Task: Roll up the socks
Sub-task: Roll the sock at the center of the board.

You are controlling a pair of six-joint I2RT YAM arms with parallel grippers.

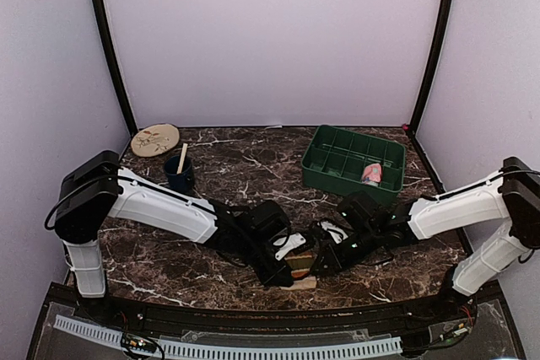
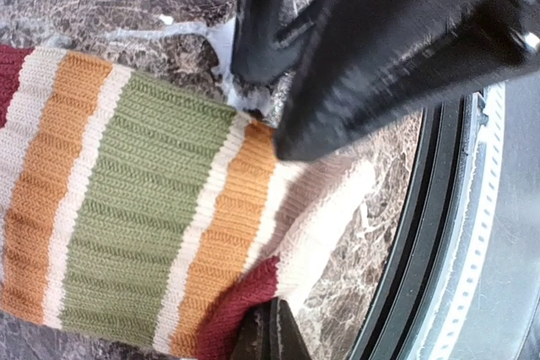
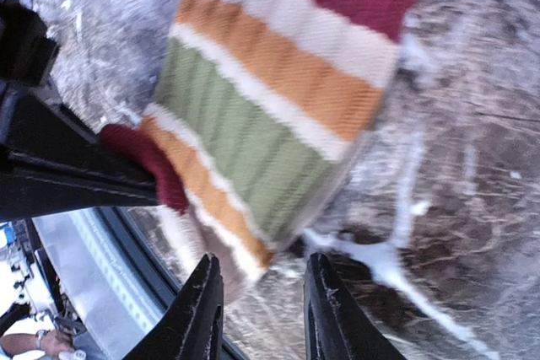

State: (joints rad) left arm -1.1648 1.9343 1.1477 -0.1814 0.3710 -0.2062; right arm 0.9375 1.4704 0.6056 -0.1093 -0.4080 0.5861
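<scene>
The striped sock [image 1: 302, 271] [image 2: 143, 208] [image 3: 270, 107], banded green, orange, cream and dark red, lies folded on the marble near the table's front edge. My left gripper [image 1: 283, 271] [image 2: 270, 330] is shut on its dark red cuff corner. My right gripper [image 1: 326, 257] [image 3: 261, 267] stands open just beside the sock's cream end, and there is nothing between its fingers [image 2: 337, 73]. The pink sock [image 1: 371, 174] sits rolled in a compartment of the green tray [image 1: 333, 160] at the back right.
A dark blue cup [image 1: 180, 174] holding a wooden stick stands at the back left, with a round tan disc [image 1: 155, 139] behind it. The table's black front rim [image 2: 422, 233] runs right next to the striped sock.
</scene>
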